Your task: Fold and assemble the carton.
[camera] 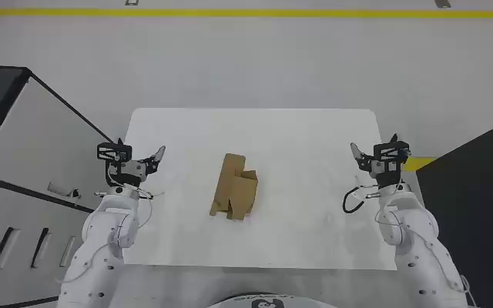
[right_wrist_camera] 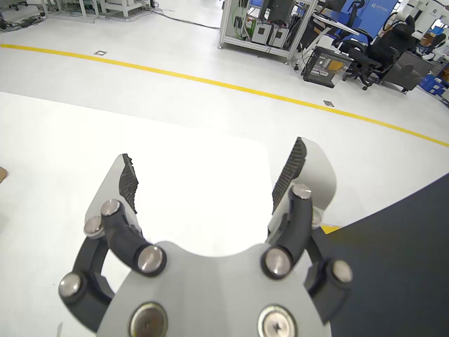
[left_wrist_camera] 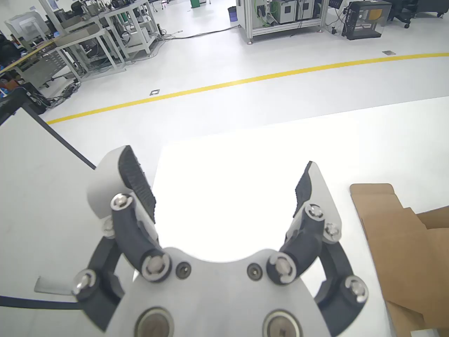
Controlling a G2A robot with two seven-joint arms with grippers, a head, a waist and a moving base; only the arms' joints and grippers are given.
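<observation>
A brown cardboard carton (camera: 234, 188) lies partly folded near the middle of the white table (camera: 308, 138), with flaps sticking up. The left wrist view catches its edge (left_wrist_camera: 400, 243). My left gripper (camera: 139, 156) hovers over the table's left edge, open and holding nothing (left_wrist_camera: 217, 173). My right gripper (camera: 376, 153) hangs at the table's right edge, also open with nothing between its fingers (right_wrist_camera: 214, 166). Both stand well apart from the carton.
A dark panel (camera: 462, 177) stands beside the table on the right, and a dark-framed surface (camera: 31, 138) on the left. A yellow floor line (camera: 246, 12) runs beyond the far edge. Bare tabletop surrounds the carton.
</observation>
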